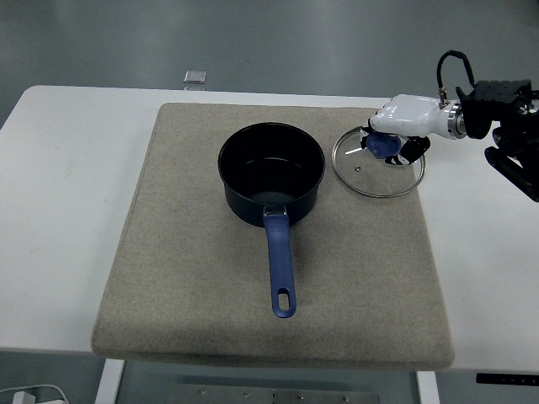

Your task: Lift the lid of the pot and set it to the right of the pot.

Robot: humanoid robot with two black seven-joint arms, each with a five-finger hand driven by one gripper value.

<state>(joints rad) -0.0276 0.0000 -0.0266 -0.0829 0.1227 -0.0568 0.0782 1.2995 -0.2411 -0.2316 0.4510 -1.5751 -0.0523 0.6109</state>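
A dark blue pot (pixel 271 172) with a long blue handle (pixel 280 269) pointing toward me stands uncovered on the grey mat (pixel 194 278). Its glass lid (pixel 378 165), steel-rimmed with a blue knob (pixel 381 146), lies on the mat's far right corner, to the right of the pot. My right hand (pixel 389 141), white with dark fingers, comes in from the right edge and is curled around the blue knob. Whether the lid rests fully flat on the mat I cannot tell. My left arm does not show.
The mat covers most of the white table (pixel 59 185). A small grey square object (pixel 194 77) lies at the table's far edge. My right forearm and its black cable (pixel 497 101) hang over the table's right side.
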